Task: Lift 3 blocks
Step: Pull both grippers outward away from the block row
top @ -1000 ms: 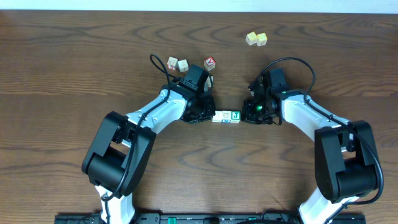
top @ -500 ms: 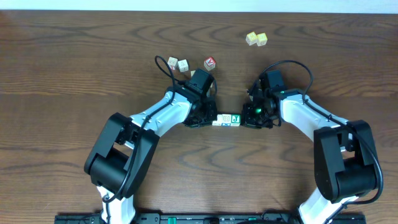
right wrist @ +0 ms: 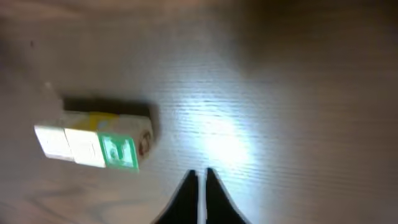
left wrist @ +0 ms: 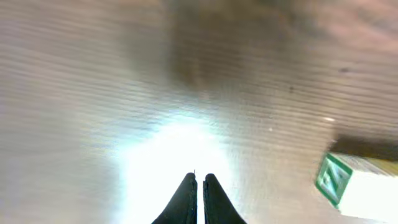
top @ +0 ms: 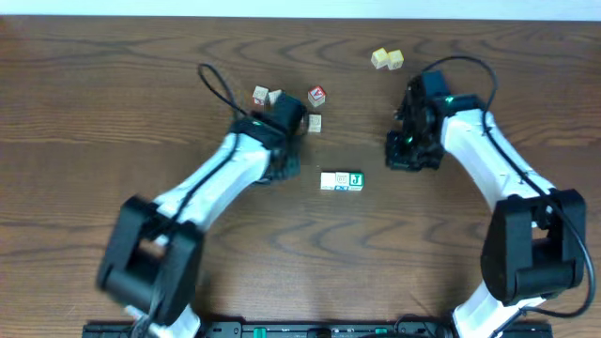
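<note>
The 3 blocks (top: 341, 180) lie in a short row on the wooden table, touching side to side. The green "J" block (top: 355, 178) is at the right end, the whitish block (top: 341, 180) in the middle and the plain white block (top: 328, 180) on the left. In the right wrist view the row (right wrist: 93, 144) lies at the left, its green face (right wrist: 119, 152) nearest my right gripper (right wrist: 199, 173). My right gripper (top: 399, 161) is shut, empty and clear of the row. My left gripper (top: 285, 172) is shut and empty. The left wrist view is blurred, with its fingertips (left wrist: 199, 178) together and one green-faced block (left wrist: 357, 186) far right.
Red-faced cube (top: 317, 95), cream cube (top: 315, 122) and two lettered cubes (top: 268, 96) sit behind the left gripper. Two pale yellow cubes (top: 387, 59) lie at the back, near the right arm's wrist. Both arms reach in from the near edge.
Both grippers, which flanked the row's two ends, have drawn away: the left one to the left, the right one to the right and back. The row stays on the table.
</note>
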Robot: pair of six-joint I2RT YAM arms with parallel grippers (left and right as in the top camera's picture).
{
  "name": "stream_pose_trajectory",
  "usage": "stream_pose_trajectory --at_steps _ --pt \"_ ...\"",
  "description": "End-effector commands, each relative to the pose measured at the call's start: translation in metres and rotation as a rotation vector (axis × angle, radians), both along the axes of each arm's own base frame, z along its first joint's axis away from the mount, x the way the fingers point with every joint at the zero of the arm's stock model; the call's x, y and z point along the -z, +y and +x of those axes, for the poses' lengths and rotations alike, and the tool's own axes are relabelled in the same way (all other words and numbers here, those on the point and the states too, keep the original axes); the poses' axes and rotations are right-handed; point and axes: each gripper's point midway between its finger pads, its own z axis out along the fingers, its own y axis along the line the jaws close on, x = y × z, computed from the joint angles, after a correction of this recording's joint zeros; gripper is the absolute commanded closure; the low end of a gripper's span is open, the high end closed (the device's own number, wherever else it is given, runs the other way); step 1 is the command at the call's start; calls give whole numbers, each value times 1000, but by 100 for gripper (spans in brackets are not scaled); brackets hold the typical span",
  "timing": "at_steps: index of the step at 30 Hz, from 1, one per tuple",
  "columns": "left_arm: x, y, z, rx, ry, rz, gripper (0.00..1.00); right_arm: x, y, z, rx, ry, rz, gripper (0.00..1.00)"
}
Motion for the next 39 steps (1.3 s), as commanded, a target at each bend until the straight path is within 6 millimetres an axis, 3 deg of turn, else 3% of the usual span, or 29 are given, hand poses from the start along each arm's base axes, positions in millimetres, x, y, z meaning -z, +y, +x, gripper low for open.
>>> stream_pose_trajectory --at_steps 1,2,3,4,6,8,12,18,39 --pt "-79 27 12 -29 -184 -7 89 -63 -8 6 -4 -140 -13 76" --pt "-97 35 8 -44 -217 -21 83 -78 -10 -2 -18 -164 -11 44" --pt "-108 39 4 -52 -235 -29 73 -86 -11 -8 -21 -173 -15 19" --pt "-125 46 -1 -64 -268 -43 55 -100 -17 -19 -16 -186 -32 1" --pt "-148 55 -11 -78 -314 -63 37 -118 -24 -38 -14 -199 -54 1" --pt "-162 60 -19 -83 -345 -76 28 -130 -27 -53 -13 -203 -60 1" --pt "-174 66 -34 -84 -355 -81 27 -146 -28 -84 -29 -203 -59 1" --pt "-163 71 -49 -81 -285 -49 27 -151 -30 -121 -55 -141 -68 1" --pt "-162 72 -49 -81 -282 -48 26 -150 -36 -123 -47 -131 -102 1"
